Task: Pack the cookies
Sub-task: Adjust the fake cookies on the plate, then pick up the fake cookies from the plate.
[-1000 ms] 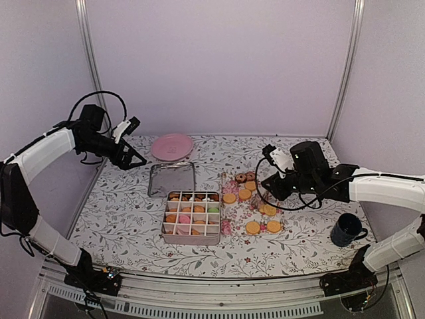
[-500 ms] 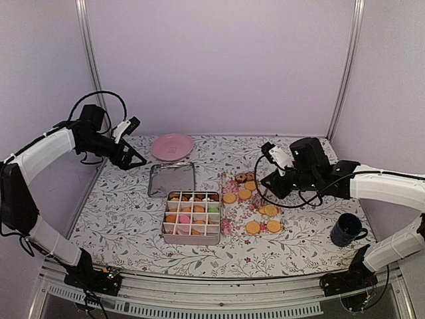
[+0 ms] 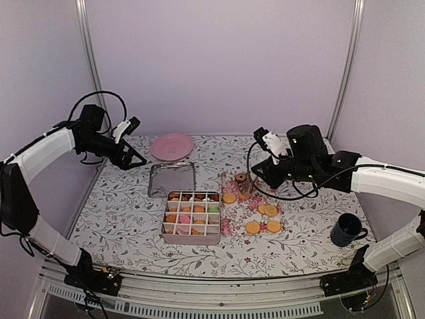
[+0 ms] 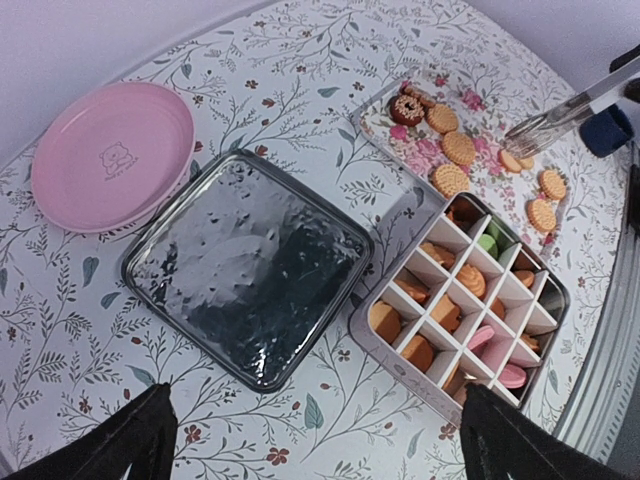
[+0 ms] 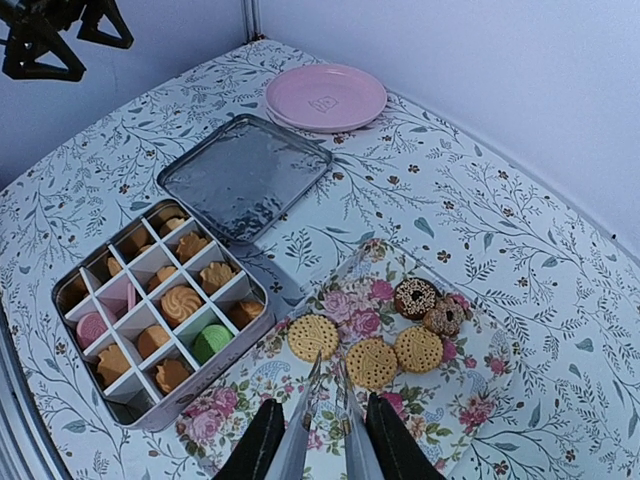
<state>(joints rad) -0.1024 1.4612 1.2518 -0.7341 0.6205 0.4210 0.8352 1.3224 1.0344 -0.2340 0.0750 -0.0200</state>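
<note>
Loose cookies [image 5: 372, 362] lie on the floral tray [image 5: 480, 410], just right of the part-filled divided tin [image 5: 210, 375]. I'm mid-pick: my right gripper [image 5: 325, 440] clenches tongs [image 5: 303, 425], whose tips are nearly together and seemingly bare above the golden ones. Next I'd spread the tips, lower them astride one cookie and pinch. Since a second ago that arm has swung from the tray's middle toward its far-left cookies. The left gripper [image 3: 135, 159] stays splayed wide, aloft.
</note>
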